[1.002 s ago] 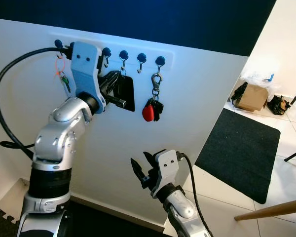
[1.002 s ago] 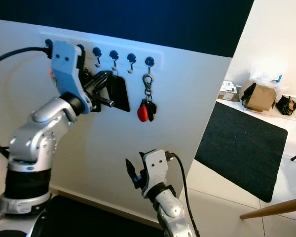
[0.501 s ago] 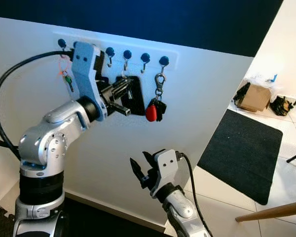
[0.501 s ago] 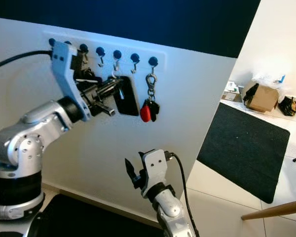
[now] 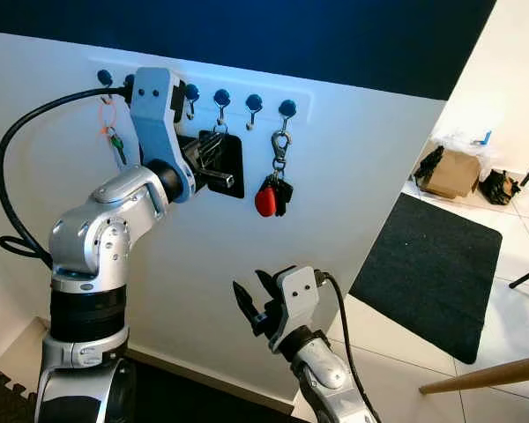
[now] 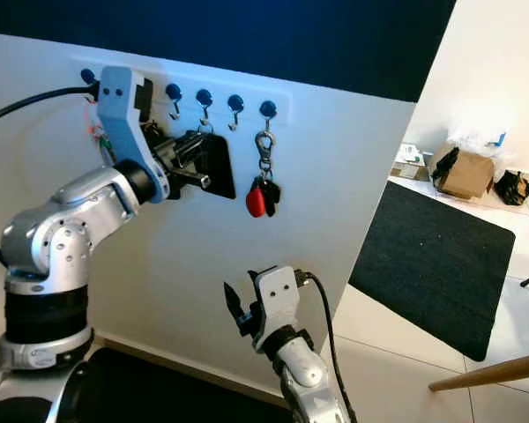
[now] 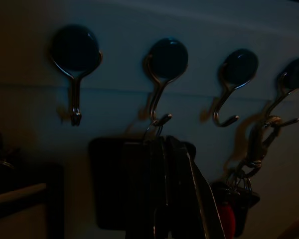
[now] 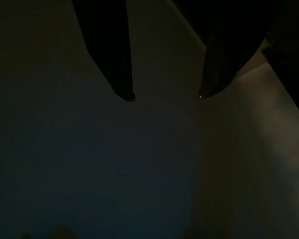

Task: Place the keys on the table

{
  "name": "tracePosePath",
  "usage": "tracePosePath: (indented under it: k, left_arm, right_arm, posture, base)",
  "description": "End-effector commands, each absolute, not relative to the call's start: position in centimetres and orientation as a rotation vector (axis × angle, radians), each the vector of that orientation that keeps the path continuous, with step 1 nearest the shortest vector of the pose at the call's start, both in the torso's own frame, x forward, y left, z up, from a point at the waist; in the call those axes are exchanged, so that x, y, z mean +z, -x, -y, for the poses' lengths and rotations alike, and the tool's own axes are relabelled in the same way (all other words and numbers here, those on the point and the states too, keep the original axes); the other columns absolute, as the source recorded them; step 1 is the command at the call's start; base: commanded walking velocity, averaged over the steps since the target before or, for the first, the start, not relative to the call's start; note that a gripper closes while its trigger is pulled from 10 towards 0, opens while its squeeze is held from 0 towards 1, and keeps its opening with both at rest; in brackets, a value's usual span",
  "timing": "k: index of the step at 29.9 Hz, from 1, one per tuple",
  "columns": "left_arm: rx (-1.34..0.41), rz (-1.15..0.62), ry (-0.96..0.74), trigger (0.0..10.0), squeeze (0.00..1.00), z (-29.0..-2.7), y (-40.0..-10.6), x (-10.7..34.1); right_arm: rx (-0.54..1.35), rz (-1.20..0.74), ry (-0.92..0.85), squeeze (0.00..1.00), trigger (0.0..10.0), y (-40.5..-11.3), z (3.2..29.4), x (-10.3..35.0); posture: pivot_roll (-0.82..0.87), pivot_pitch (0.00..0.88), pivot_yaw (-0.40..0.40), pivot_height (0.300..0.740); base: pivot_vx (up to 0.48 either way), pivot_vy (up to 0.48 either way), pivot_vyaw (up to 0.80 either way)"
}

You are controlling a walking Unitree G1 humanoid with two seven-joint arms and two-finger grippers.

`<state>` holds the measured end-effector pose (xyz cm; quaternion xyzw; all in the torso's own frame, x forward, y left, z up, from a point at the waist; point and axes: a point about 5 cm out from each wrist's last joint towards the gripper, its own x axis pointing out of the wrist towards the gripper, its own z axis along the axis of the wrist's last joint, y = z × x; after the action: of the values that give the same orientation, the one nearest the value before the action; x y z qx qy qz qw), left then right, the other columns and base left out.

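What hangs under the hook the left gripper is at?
A black key pouch with keys hangs there. The left gripper covers part of it, so its grip is unclear.

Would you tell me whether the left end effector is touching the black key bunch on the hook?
Cannot tell. In the left eye view the left end effector overlaps the black key bunch, but contact isn't plain.

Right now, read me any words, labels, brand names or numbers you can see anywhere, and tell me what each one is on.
No readable text anywhere.
Black key fob at the left gripper: no print can be made out.
Red fob on the clip keys: no visible marking.
Cardboard box on the far floor: too small and blurred to read.
Right gripper: no lettering visible.
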<state>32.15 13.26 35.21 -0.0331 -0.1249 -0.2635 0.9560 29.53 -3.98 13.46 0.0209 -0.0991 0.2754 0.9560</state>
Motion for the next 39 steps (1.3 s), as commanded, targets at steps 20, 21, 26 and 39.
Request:
tracePosePath:
  k: [20,21,26,39]
  left_arm:
    - [-0.479,0.288,-0.026,10.0,0.00,-14.3,-31.5,35.0]
    - [-0.479,0.288,-0.026,10.0,0.00,-14.3,-31.5,35.0]
    - [-0.486,0.289,-0.024,10.0,0.00,-14.1,-31.8,35.0]
    - [-0.495,0.319,-0.017,9.6,0.00,-13.6,-32.6,35.9]
  right_arm:
    - [0.567,0.184,-0.065,0.00,10.0,-29.2,3.7,13.1]
    - [0.567,0.184,-0.065,0.00,10.0,-29.2,3.7,13.1]
    - [0.561,0.182,-0.064,0.00,10.0,-29.2,3.8,13.0]
    - [0.552,0.180,-0.068,0.00,10.0,-29.1,3.8,12.9]
  posture:
    - [0.26,0.192,-0.039,0.740]
    - [0.26,0.192,-0.039,0.740]
    - [0.25,0.193,-0.035,0.740]
    - [0.25,0.196,-0.028,0.740]
  base:
    - [0.000,0.000,0.00]
    - [0.000,0.000,0.00]
    - [0.000,0.000,0.00]
    - [0.000,0.000,0.00]
